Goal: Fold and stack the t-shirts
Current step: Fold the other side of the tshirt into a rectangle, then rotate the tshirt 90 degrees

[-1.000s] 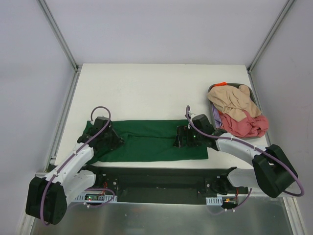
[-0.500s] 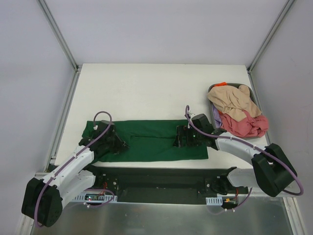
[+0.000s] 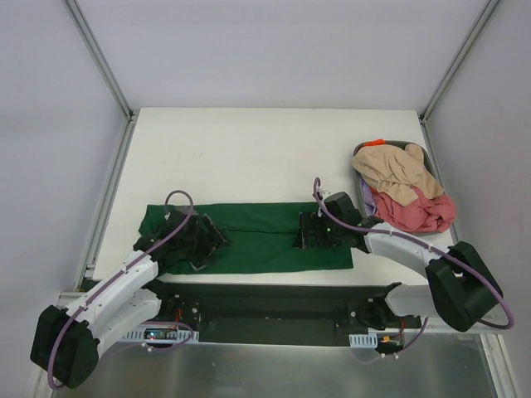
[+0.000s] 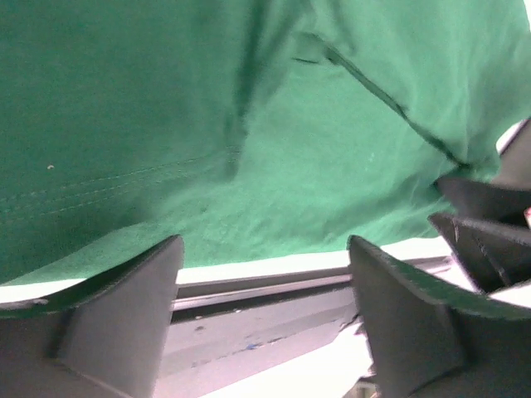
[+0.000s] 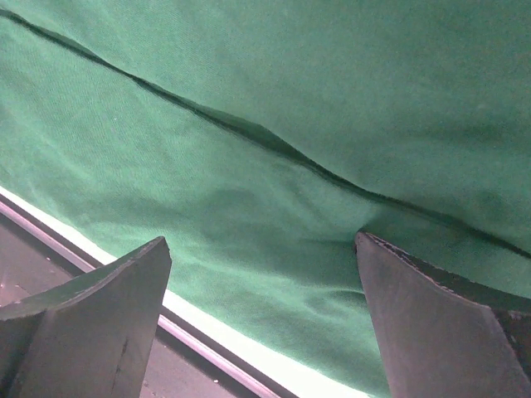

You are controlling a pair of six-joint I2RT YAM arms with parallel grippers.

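Note:
A dark green t-shirt point(image 3: 265, 236) lies as a long flat strip along the table's near edge; it also fills the left wrist view point(image 4: 249, 108) and the right wrist view point(image 5: 274, 108). My left gripper point(image 3: 211, 250) is open over the strip's left part, its jaws wide apart with nothing between them point(image 4: 264, 249). My right gripper point(image 3: 297, 232) is open low over the right part, its fingers either side of bare green cloth point(image 5: 261, 245). A beige t-shirt point(image 3: 394, 170) and a pink-red one point(image 3: 415, 214) are heaped at the right.
The heap sits in a dark basket point(image 3: 421, 152) at the table's right edge, with an orange bit point(image 3: 377, 142) and a purple bit point(image 3: 366, 197) showing. A metal rail point(image 4: 249, 286) runs just below the table's near edge. White table point(image 3: 249, 157) stretches behind the green strip.
My left gripper has gone from shut to open, letting go of the green shirt, and has shifted right and toward the near edge. The right arm has stayed put.

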